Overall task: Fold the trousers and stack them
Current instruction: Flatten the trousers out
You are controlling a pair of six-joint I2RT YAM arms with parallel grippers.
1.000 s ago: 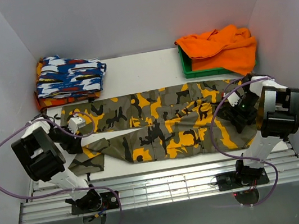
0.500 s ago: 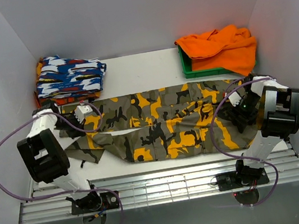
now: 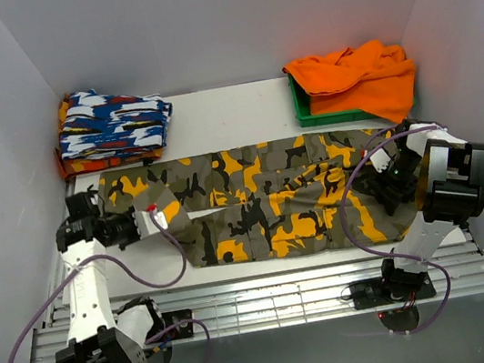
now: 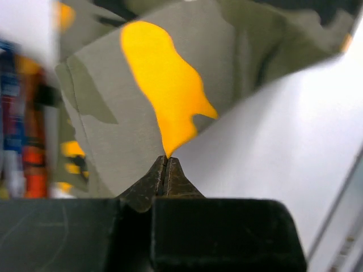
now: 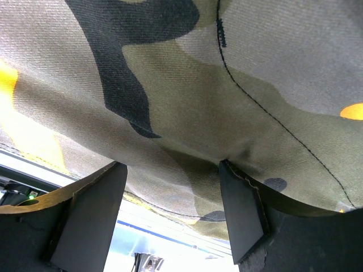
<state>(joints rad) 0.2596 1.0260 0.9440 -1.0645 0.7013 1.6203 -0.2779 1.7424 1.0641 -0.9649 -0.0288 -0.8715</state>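
- Top external view: two arms stand at the near edge of the white table (image 3: 231, 109). The left arm reaches up along the left side and the right arm is bent over at the right side.
- The left gripper (image 3: 152, 220) points right, at the leg end of the trousers (image 3: 264, 201). The left wrist view shows its jaws clenched together, pinching the cloth's edge just below an orange-yellow blotch.
- The right gripper (image 3: 379, 185) sits over the opposite, right-hand end of the trousers. In the right wrist view its jaws stand apart, released, with camouflage cloth stretched across the gap and filling most of the frame.
- The trousers lie lengthwise across the middle of the table, between the two grippers. Both legs run side by side toward the left.
- Farther back on the left, a folded blue-white-red patterned garment (image 3: 113, 124) rests beside the wall, just beyond the trouser legs.
- At the far right, a plain orange cloth (image 3: 358, 71) is heaped in a green tray (image 3: 302, 109) and spills over its right side.
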